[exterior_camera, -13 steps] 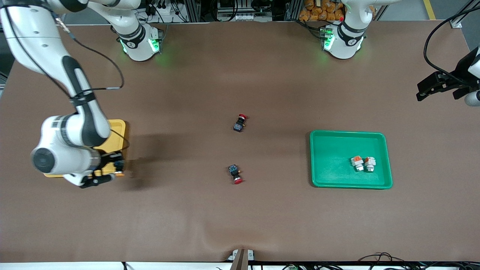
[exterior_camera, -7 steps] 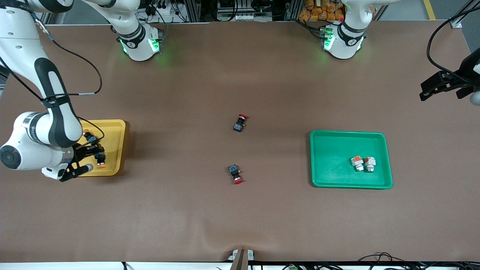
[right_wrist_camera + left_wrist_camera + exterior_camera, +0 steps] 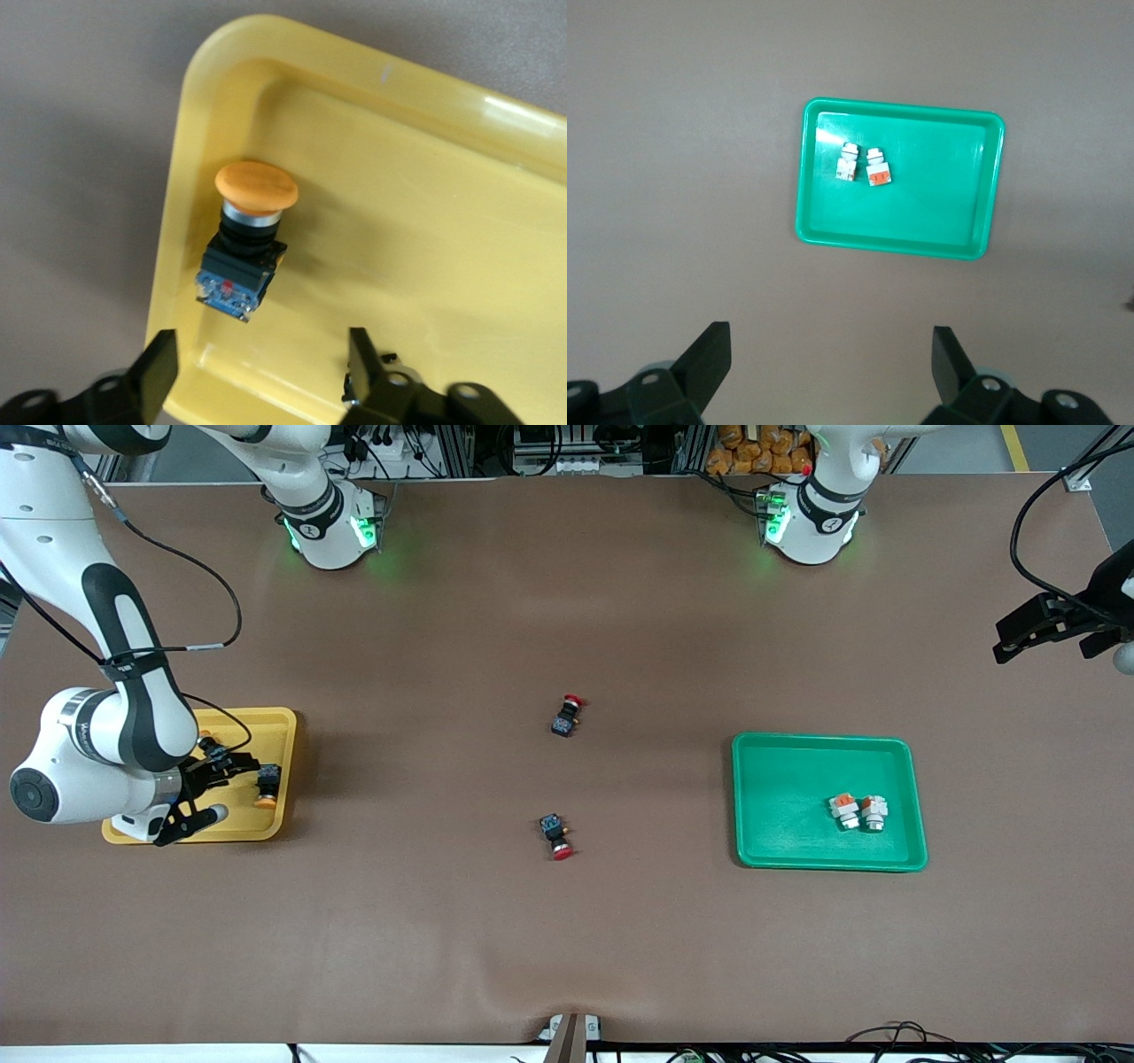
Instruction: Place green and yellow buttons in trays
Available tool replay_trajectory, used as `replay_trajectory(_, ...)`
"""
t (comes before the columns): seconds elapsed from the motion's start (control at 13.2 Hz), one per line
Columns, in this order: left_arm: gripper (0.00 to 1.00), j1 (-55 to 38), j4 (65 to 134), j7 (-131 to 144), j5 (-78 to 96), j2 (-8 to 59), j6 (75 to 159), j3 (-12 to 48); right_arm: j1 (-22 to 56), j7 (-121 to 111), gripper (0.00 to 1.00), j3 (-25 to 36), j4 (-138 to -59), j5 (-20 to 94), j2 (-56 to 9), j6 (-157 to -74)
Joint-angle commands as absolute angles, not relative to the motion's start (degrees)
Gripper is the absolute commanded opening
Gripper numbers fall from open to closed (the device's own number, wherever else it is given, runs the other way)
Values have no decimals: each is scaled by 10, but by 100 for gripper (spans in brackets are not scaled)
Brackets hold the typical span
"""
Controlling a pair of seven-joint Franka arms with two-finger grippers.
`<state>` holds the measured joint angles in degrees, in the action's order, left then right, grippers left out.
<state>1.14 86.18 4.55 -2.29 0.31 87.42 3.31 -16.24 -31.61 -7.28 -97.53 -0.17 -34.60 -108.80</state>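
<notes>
The right gripper (image 3: 226,784), fingers apart, hangs over the yellow tray (image 3: 279,726) beside a yellow button (image 3: 266,784); the left gripper (image 3: 833,367) waits, fingers apart.

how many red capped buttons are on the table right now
2, both mid-table on the brown mat: one red-capped button farther from the front camera, the other red-capped button nearer. Neither is in a tray.
</notes>
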Motion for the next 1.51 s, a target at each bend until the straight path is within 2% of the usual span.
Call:
replay_trajectory(0.0,100,11,863,35,-18,-6,862,30,-157,-323,100,-77,-905,22,-330,-1021)
replay_trajectory(0.15,100,11,862,36,-17,-6,862,30,-149,-328,100,-80,-830,69,-330,-983)
replay_trajectory(0.3,100,11,862,36,-20,-7,844,30,-112,-323,100,-74,-738,61,-331,-927)
replay_trajectory(0.45,100,11,862,33,-19,-7,843,29,-119,-323,100,-71,-708,56,-327,-923)
replay_trajectory(0.6,100,11,862,34,-18,-7,842,29,-120,-316,100,-74,-706,55,-311,-916)
replay_trajectory(0.68,100,11,860,35,-21,-7,842,29,-112,-276,100,-71,-708,55,-268,-899)
replay_trajectory(0.91,100,11,857,42,-18,-8,837,30,-98,-97,100,-78,-708,48,-216,-805)
replay_trajectory(1.21,100,11,857,44,-18,-7,827,30,-47,-2,100,-66,-720,13,-133,-772)
replay_trajectory(1.43,100,10,857,45,-18,-7,825,31,32,17,100,14,-752,13,-78,-746)
